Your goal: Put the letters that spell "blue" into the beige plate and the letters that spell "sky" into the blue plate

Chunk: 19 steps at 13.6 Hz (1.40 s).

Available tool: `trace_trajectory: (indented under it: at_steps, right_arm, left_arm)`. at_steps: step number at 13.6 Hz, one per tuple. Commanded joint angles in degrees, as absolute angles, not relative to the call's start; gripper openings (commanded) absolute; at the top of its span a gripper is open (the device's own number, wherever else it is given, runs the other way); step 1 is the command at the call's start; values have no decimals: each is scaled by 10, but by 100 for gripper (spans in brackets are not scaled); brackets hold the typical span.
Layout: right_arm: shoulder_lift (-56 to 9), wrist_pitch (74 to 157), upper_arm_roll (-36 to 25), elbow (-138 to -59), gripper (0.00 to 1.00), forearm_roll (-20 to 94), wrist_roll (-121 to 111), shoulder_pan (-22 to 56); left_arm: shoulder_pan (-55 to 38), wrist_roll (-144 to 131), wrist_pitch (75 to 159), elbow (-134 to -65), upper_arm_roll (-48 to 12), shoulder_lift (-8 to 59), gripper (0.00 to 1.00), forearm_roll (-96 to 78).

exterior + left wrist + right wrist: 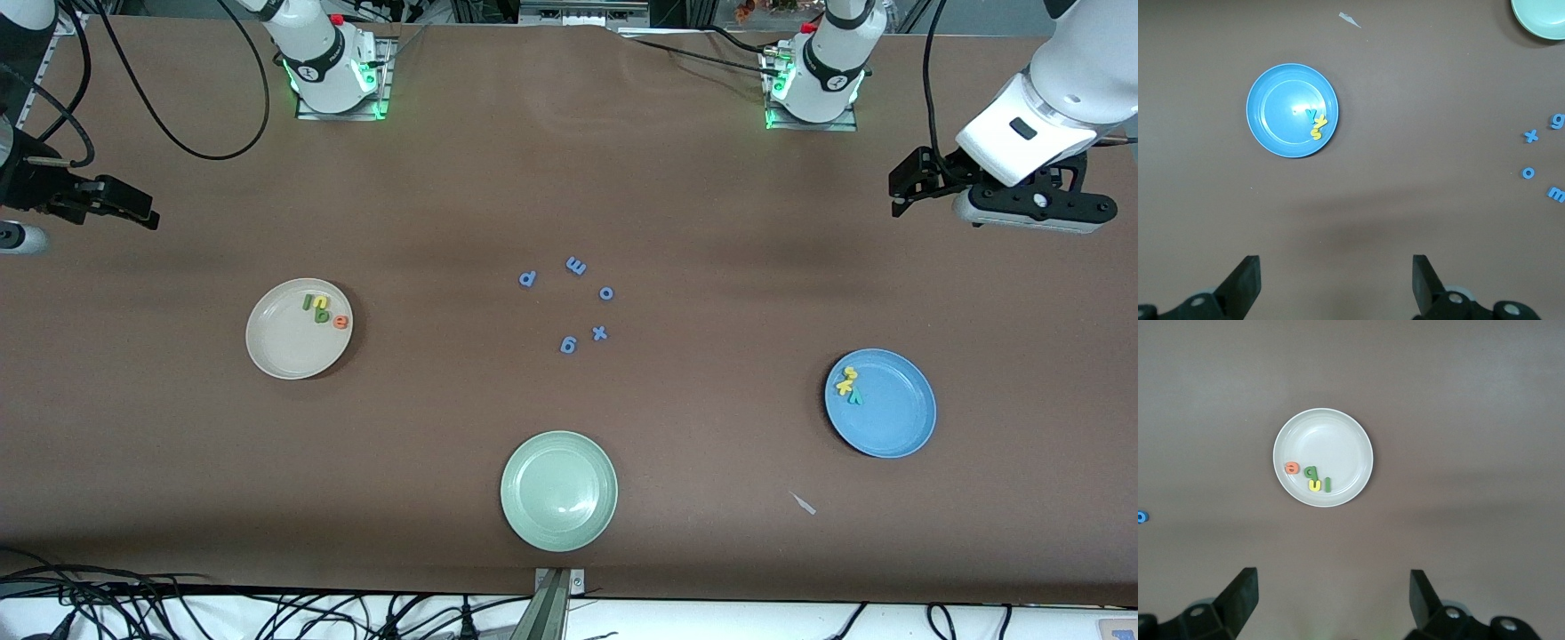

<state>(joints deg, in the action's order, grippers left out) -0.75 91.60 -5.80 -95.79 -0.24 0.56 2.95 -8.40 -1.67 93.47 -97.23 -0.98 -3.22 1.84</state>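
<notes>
The pale green plate (558, 490) sits closest, with nothing in it, and it plays no part here. The beige plate (299, 328) lies below the right gripper (1331, 600) and slightly ahead of its spread, empty fingers; it holds the green b (1310, 471), green l (1327, 484), yellow u (1314, 485) and orange e (1293, 468), bunched by the rim. The blue plate (1292, 110) lies likewise under the left gripper (1335, 283), also wide open and carrying nothing, and holds the yellow s (1315, 133), yellow k (1322, 122) and teal y (1311, 116). Both arms hang high at the table's ends, which looks to me like a job finished. Five blue letters (569, 302) lie mid-table, rightly left out.
</notes>
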Motion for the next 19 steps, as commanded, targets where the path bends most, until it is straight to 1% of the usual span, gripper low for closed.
trace_trajectory:
  at_steps: [1,19]
  right_arm:
    - [-5,916,-43,-958,100,-8,4,16]
    - [-10,915,-43,-947,100,-4,4,21]
  left_arm:
    - [-85,-19,931,-957,-10,-25,100,5]
    - [-86,-19,931,-954,-11,-25,100,4]
